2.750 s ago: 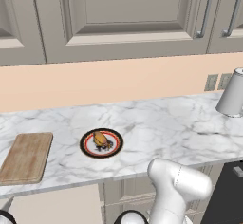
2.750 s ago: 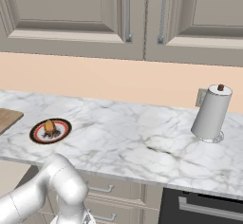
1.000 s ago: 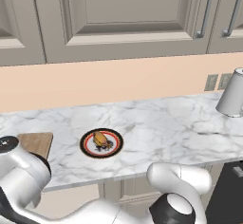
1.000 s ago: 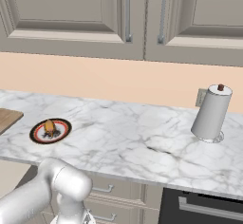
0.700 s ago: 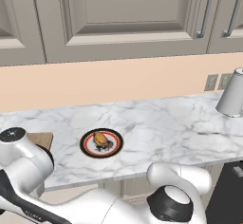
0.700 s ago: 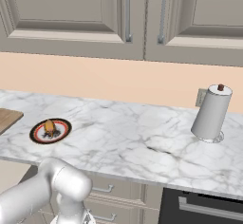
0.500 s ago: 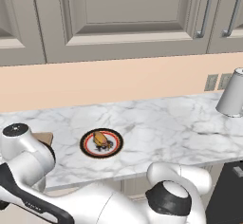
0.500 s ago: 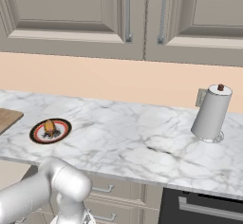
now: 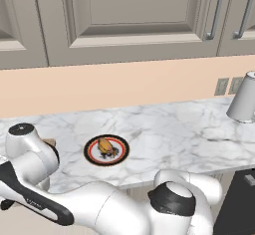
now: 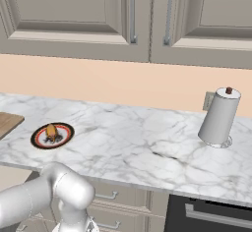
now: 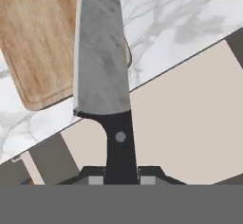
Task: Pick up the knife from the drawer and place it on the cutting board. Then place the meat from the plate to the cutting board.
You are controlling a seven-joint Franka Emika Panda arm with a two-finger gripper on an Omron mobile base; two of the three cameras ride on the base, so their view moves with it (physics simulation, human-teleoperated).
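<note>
Between the pincer (image 11: 121, 179) fingertips stands the knife (image 11: 103, 66).

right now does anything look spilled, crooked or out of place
Nothing stands out. The knife is gripped by its black handle, blade pointing over the board corner, above the open drawer. The meat sits centred on the plate, and the paper towel roll stands upright on the counter.

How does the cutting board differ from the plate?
The cutting board is rectangular, plain light-brown wood with rounded corners; the plate is round with a red-orange rim and black ring. The plate carries the meat; the visible part of the board is bare, with the held knife pointing over it. Both lie flat on the marble counter.
</note>
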